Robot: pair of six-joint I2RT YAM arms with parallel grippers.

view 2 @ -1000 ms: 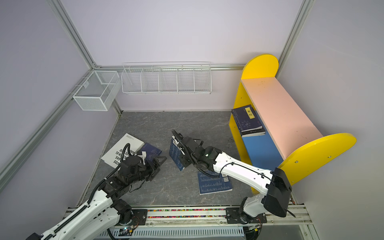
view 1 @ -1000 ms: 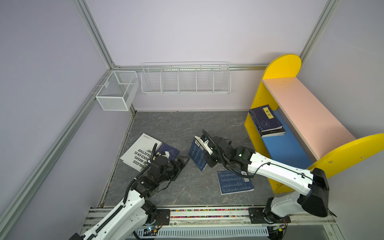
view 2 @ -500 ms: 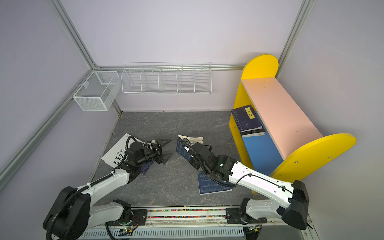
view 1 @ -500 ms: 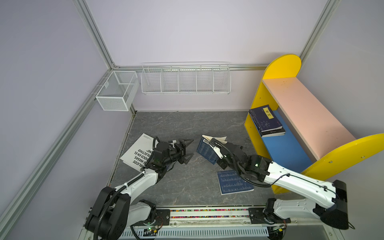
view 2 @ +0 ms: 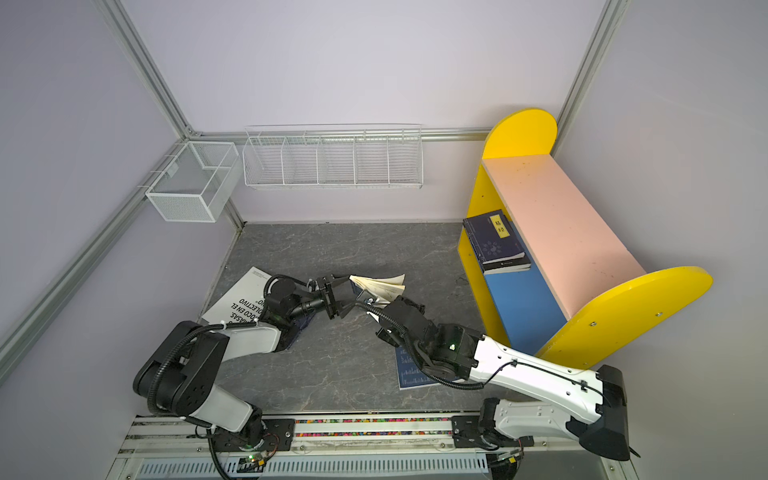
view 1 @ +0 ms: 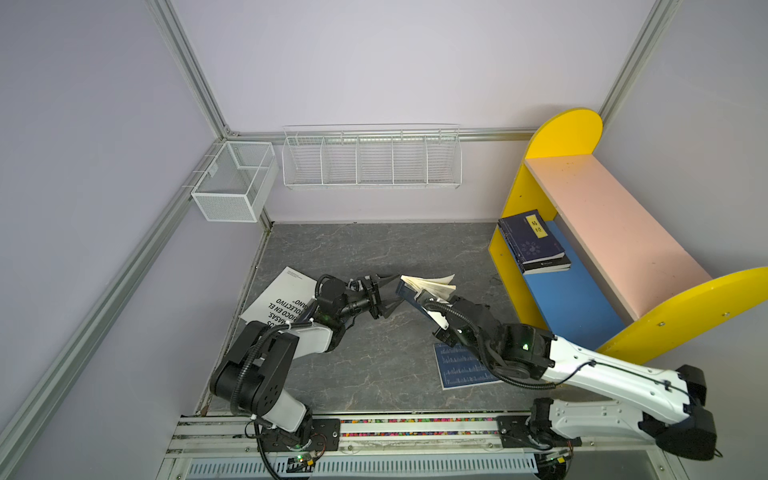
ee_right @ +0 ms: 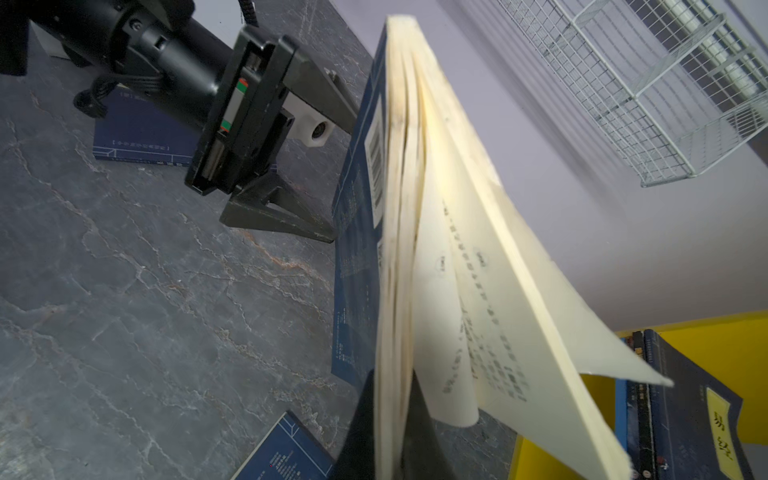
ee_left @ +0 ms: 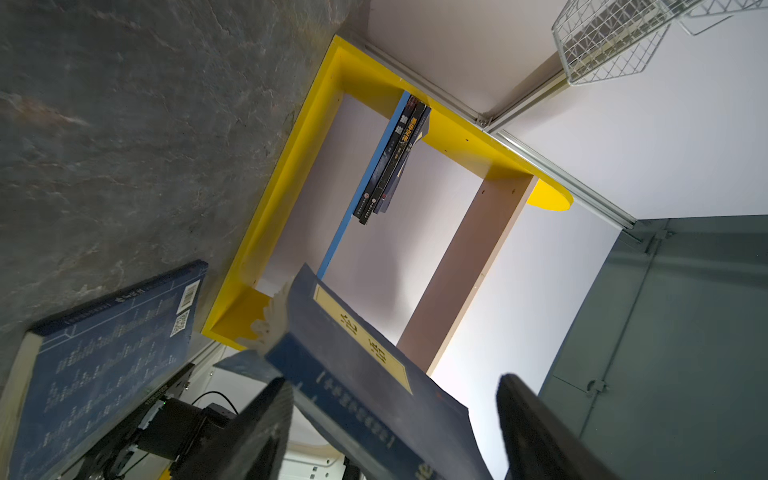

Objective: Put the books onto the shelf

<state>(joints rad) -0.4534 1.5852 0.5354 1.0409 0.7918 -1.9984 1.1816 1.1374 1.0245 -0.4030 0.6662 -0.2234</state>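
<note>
My right gripper (view 1: 422,298) (ee_right: 390,382) is shut on the lower edge of a navy book (view 1: 430,284) (ee_right: 415,249), held on edge above the floor with its pages fanned out. My left gripper (view 1: 397,291) (ee_left: 392,380) is open and straddles that book's (ee_left: 365,374) spine side; one finger lies close to the cover, the other stands clear. The shelf (view 1: 615,224) stands on the right, with a short stack of books (view 1: 534,241) on its blue lower board (view 1: 573,299). Another navy book (view 1: 461,368) lies flat by the right arm. The white book (view 1: 278,299) lies at the left.
A further navy book (ee_right: 137,137) lies on the floor under the left arm. A white wire rack (view 1: 372,156) hangs on the back wall and a mesh basket (view 1: 232,183) on the left wall. Walls close in on the left and right, and a rail (view 1: 415,424) runs along the front.
The left gripper has swung from beside the white book rightward up to the held book, and its jaws have narrowed a little. The right gripper has lifted the book higher, with its pages fanning open.
</note>
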